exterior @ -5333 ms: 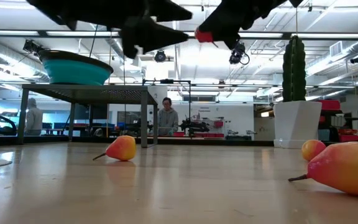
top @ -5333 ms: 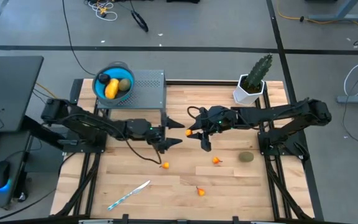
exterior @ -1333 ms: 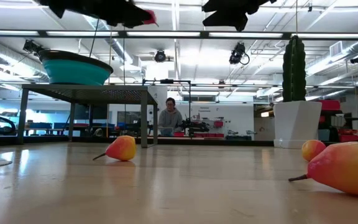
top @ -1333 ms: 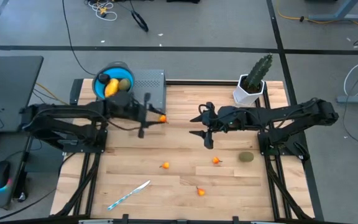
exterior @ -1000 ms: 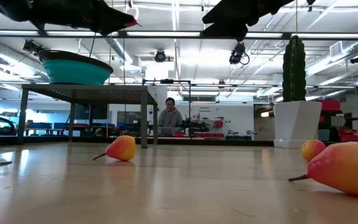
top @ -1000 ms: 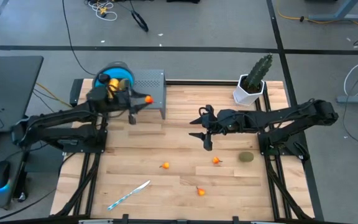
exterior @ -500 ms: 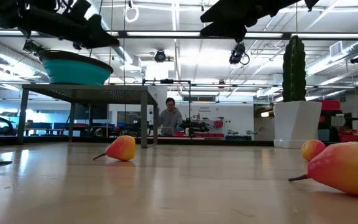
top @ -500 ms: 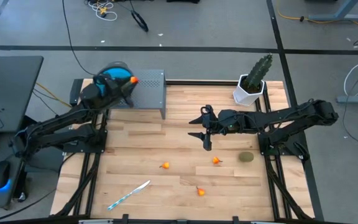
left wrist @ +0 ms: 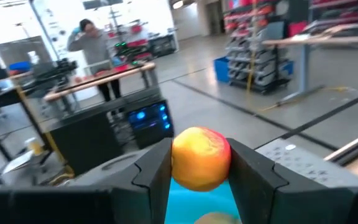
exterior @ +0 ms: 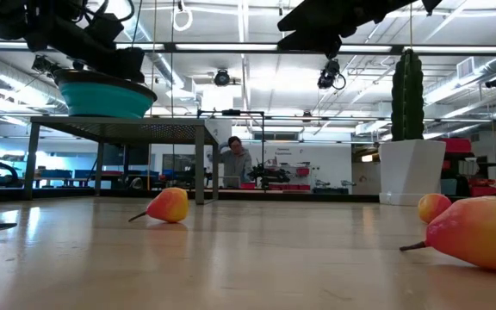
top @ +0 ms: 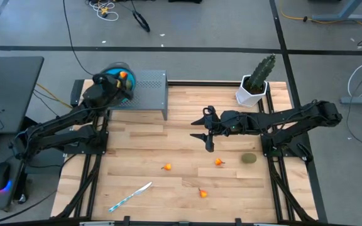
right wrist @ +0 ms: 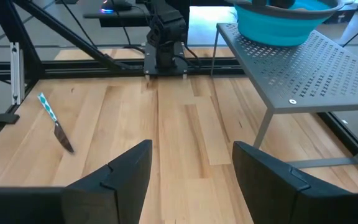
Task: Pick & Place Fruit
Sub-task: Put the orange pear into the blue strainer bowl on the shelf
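My left gripper (top: 124, 78) is shut on a small orange-red fruit (left wrist: 201, 157) and hovers over the blue bowl (top: 112, 70), which sits on a grey perforated stand (top: 150, 88) at the table's far left. The gripper hides most of the bowl's inside. My right gripper (top: 201, 131) hangs open above the middle of the table with nothing between its fingers. Three small orange-red fruits (top: 166, 167) (top: 218, 161) (top: 202, 193) and an olive oval fruit (top: 249, 159) lie on the wooden table. My left gripper pinches the small orange-red fruit by its two opposite sides (left wrist: 174, 163), one finger on each. The fruit is lifted clear, above the teal inside of the bowl (left wrist: 190, 200).
A white-and-blue knife-like stick (top: 131, 196) lies near the front left of the table. A green cactus in a white pot (top: 256, 81) stands at the far right corner. The stand's legs (right wrist: 263, 127) rise from the table's far left.
My left gripper has carried the orange-red fruit toward the table's far left corner, from the near edge of the stand to a spot over the blue bowl, after closing on it.
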